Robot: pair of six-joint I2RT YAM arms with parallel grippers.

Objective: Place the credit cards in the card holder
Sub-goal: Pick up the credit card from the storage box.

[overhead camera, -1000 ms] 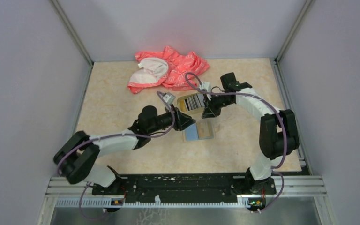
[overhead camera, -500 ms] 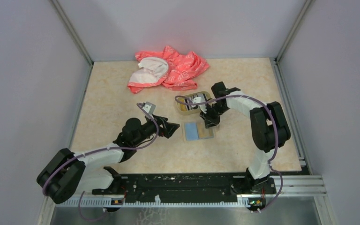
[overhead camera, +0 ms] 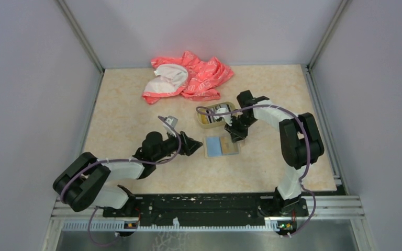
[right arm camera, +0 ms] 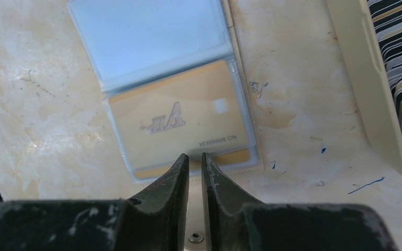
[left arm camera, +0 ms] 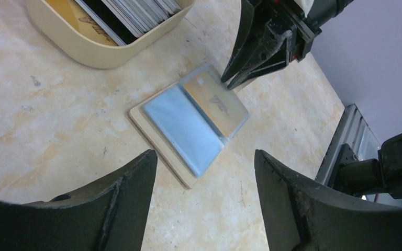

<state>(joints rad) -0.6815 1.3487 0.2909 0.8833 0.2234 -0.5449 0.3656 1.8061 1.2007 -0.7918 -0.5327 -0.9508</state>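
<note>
Already gold card (right arm camera: 180, 123) in card holder (right arm camera: 146, 47)

Right gripper (right arm camera: 194, 157), fingers almost together, touches the gold card (right arm camera: 178, 123) protruding from the card holder (right arm camera: 146, 36).

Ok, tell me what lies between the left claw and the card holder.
Nothing but bare table. The left wrist view shows only marbled surface between the open left claw and the card holder, and the top view agrees.
</note>
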